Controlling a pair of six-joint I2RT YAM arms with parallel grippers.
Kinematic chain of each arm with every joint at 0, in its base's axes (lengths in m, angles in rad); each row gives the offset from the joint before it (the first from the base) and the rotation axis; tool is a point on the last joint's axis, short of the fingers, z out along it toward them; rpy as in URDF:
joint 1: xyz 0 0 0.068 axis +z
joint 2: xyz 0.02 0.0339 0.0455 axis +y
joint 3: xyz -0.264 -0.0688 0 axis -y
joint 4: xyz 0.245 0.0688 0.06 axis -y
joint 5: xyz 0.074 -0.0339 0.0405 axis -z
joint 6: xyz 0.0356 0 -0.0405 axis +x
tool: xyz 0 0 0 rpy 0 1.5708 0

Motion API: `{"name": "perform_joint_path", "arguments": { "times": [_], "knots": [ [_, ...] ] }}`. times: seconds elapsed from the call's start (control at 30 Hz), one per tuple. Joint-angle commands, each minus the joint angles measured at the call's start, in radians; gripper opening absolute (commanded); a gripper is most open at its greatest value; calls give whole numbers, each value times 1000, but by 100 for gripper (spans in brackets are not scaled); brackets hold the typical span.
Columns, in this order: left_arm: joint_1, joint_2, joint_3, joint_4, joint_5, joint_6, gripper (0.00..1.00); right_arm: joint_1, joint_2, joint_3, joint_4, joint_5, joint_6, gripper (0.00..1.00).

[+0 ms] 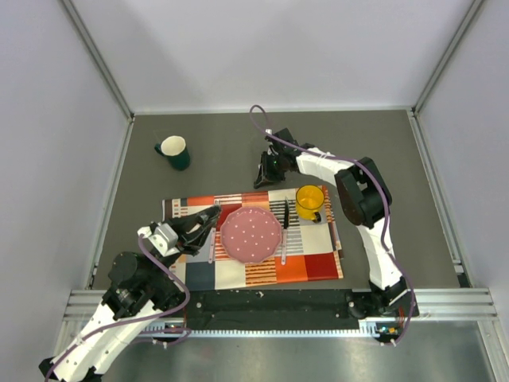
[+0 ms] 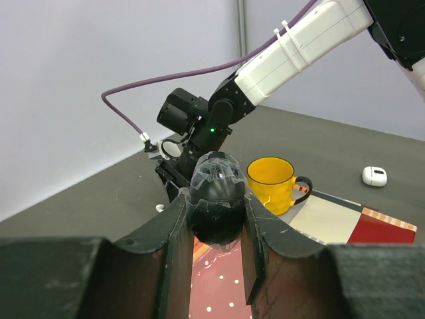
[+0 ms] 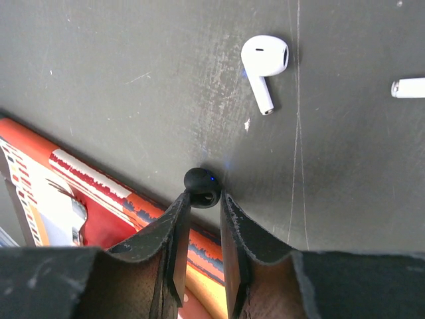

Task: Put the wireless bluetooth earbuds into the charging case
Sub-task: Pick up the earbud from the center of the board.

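Note:
One white earbud (image 3: pixel 264 60) lies on the dark table just ahead of my right gripper (image 3: pixel 202 197); the stem of a second white earbud (image 3: pixel 408 88) shows at the right edge. The white charging case (image 2: pixel 374 176) lies on the table beyond the placemat, far from both grippers. My right gripper (image 1: pixel 266 171) is part open around a small black bud-shaped piece (image 3: pixel 201 186) with a blue light, at the table surface by the placemat's edge. My left gripper (image 2: pixel 218 207) is shut on a black oval object (image 2: pixel 217 193) and holds it above the pink plate (image 2: pixel 222 286).
A patterned placemat (image 1: pixel 302 267) carries the dotted pink plate (image 1: pixel 251 233), a yellow mug (image 1: pixel 310 201), a knife and a fork. The yellow mug (image 2: pixel 272 183) stands close beside my right arm. A dark green mug (image 1: pixel 173 151) stands at the back left. Walls enclose the table.

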Motion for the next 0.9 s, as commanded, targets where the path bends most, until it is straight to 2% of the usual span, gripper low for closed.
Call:
{"name": "perform_joint_path", "arguments": {
  "times": [0.0,0.37,0.47,0.67,0.87],
  "knots": [
    [-4,-170,16,47,-12,-7,0,-6,24,-1,30,49,9,24],
    [-4,-170,13,52,-20,-8,0,5,52,22,27,46,15,24],
    [-4,-168,10,55,-22,-8,0,6,55,30,27,43,14,20],
    [-4,-171,13,47,-26,-7,0,6,47,29,33,25,15,1],
    [-4,-170,14,45,-26,-5,0,9,-28,-11,91,-32,0,0]
  ]
}}
